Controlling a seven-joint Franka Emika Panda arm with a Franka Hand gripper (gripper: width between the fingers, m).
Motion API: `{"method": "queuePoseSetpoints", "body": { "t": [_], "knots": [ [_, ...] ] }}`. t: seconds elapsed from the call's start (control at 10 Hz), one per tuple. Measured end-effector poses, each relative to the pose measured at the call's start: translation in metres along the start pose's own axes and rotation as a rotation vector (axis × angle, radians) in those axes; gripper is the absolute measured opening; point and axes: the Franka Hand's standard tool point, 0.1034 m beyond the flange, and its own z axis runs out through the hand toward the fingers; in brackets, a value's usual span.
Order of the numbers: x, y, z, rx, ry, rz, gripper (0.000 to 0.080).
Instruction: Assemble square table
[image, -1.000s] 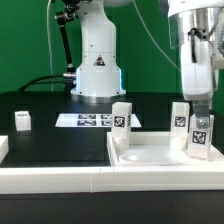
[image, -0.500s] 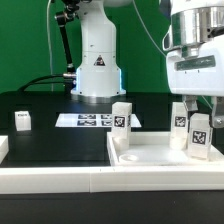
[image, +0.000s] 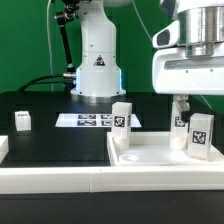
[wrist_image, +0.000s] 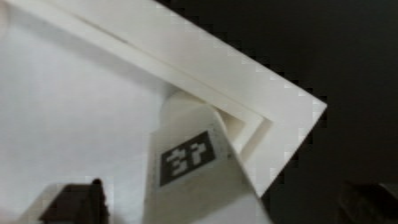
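Note:
The square table top (image: 150, 152), a white tray with a raised rim, lies at the front right in the exterior view. Three white tagged legs stand upright on it: one at its left corner (image: 122, 117), one at the back right (image: 180, 116), one at the front right (image: 201, 136). A fourth leg block (image: 22, 121) sits on the black table at the exterior view's left. My gripper (image: 200, 102) hangs open around the top of the front right leg, not touching it. In the wrist view, a tagged leg (wrist_image: 192, 155) stands in the top's corner (wrist_image: 267, 105) between the open fingers (wrist_image: 221, 205).
The marker board (image: 88, 120) lies flat in front of the white robot base (image: 97, 65). A long white rail (image: 50, 178) runs along the front edge, and another white piece (image: 3, 147) shows at the far left.
My gripper has stayed at the same height around the top of the front right leg, which stays standing on the top. Its fingers opened slightly wider.

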Motion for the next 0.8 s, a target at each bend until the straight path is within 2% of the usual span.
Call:
{"method": "queuePoseSetpoints", "body": {
  "t": [0.8],
  "knots": [
    [0.0096,0.0052,0.0004,-0.006,0.009,-0.453,0.0649]
  ]
}}
